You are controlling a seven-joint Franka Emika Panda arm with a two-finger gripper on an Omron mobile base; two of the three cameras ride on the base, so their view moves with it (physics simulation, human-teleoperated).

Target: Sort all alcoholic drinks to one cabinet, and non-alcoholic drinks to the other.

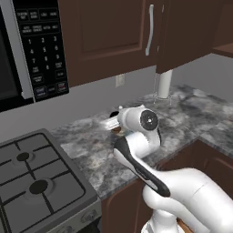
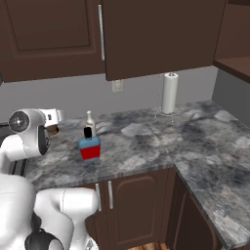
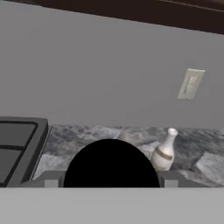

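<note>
In the hand view a coffee cup's round black lid [image 3: 109, 164] fills the gap between my gripper's [image 3: 109, 183] two grey fingers [image 3: 50, 180], which press against its sides. From the right base view, the gripper [image 2: 52, 125] hangs over the back left of the counter with the tan cup [image 2: 52, 130] under it. The slim pale bottle [image 3: 165, 151] stands just right of the cup, near the wall [image 2: 90, 119]. The squat blue bottle [image 2: 90, 146] with its red label stands nearer the counter's front. Overhead is the dark cabinet, door shut, with a silver bar handle [image 2: 101, 31] [image 1: 149, 29].
A stove [image 1: 36, 182] lies left of the counter under a microwave [image 1: 38, 45]. A paper towel roll [image 2: 170, 93] stands at the back right. A wall outlet [image 3: 190, 84] sits above the pale bottle. The marble counter [image 2: 195, 141] wraps round to the right.
</note>
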